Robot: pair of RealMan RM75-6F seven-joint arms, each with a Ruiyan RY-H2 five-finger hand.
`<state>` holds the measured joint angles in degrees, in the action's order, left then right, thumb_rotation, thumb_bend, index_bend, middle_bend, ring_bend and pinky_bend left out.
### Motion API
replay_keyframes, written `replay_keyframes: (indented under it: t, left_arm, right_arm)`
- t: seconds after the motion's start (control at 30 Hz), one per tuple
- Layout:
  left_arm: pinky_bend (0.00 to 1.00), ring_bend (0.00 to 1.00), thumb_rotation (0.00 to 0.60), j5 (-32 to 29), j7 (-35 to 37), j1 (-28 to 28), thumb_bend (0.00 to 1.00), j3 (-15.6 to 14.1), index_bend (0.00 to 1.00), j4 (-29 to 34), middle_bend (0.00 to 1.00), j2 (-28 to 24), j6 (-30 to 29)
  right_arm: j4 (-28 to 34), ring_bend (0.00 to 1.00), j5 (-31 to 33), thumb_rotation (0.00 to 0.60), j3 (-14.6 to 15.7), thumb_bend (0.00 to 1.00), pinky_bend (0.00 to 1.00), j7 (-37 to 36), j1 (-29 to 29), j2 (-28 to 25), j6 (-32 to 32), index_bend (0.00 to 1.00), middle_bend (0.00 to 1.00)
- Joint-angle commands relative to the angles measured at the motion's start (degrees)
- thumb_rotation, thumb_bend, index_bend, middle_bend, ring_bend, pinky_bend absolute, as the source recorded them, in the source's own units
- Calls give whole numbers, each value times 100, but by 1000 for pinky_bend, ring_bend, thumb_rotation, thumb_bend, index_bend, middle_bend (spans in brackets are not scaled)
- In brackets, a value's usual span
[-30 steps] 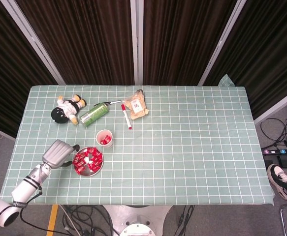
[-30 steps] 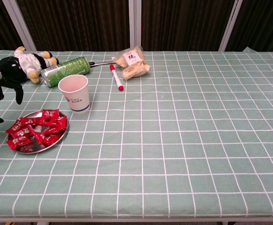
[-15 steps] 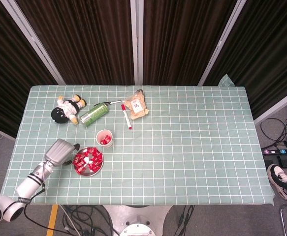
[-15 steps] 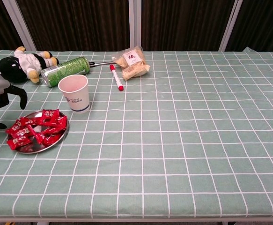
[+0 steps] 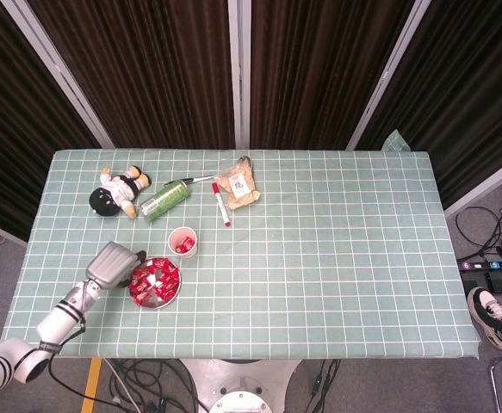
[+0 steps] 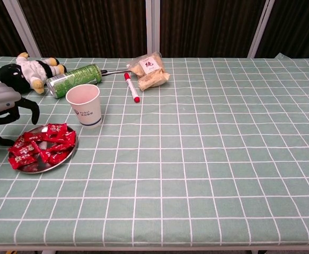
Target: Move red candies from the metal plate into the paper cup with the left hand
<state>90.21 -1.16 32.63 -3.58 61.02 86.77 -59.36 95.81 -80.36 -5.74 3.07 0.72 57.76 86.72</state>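
Note:
A round metal plate (image 5: pixel 166 299) (image 6: pixel 59 161) near the table's front left carries several red candies (image 5: pixel 153 280) (image 6: pixel 42 145). Just behind it stands a white paper cup (image 5: pixel 182 242) (image 6: pixel 84 105) with red candies (image 5: pixel 182 247) showing inside in the head view. My left hand (image 5: pixel 114 266) (image 6: pixel 5 108) hovers at the plate's left rim, its fingers apart and curved down, holding nothing. The right hand is in neither view.
At the back left lie a plush doll (image 5: pixel 117 191) (image 6: pixel 27 72), a green can (image 5: pixel 165 200) (image 6: pixel 73 79) on its side, a red marker (image 5: pixel 221 204) (image 6: pixel 131 87) and a snack bag (image 5: pixel 237 186) (image 6: pixel 149 71). The checked tablecloth (image 5: pixel 337 249) stretches to the right.
My left hand has moved right toward the plate, now reaching its left rim. Plate, candies and cup have not moved.

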Motion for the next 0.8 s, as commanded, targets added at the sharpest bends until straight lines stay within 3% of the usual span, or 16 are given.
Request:
replay_keyframes:
  t: [0.03, 0.6, 0.8]
  left_arm:
    - [1000, 973, 600, 31, 30, 12, 160, -11, 481, 81, 1000, -7, -7]
    - [1000, 972, 600, 79, 234, 25, 162, -142, 553, 223, 1000, -31, 144]
    - [1000, 971, 600, 28, 299, 18, 205, -177, 554, 201, 1000, 1, 275]
  right_arm:
    - [-1, 69, 2, 600, 1, 99, 223, -6, 1, -2, -8, 0, 113]
    - [20, 69, -1, 600, -7, 99, 224, 9, 22, -12, -40, 0, 114]
    - [16, 69, 6, 600, -3, 99, 225, 10, 25, -9, -54, 0, 114]
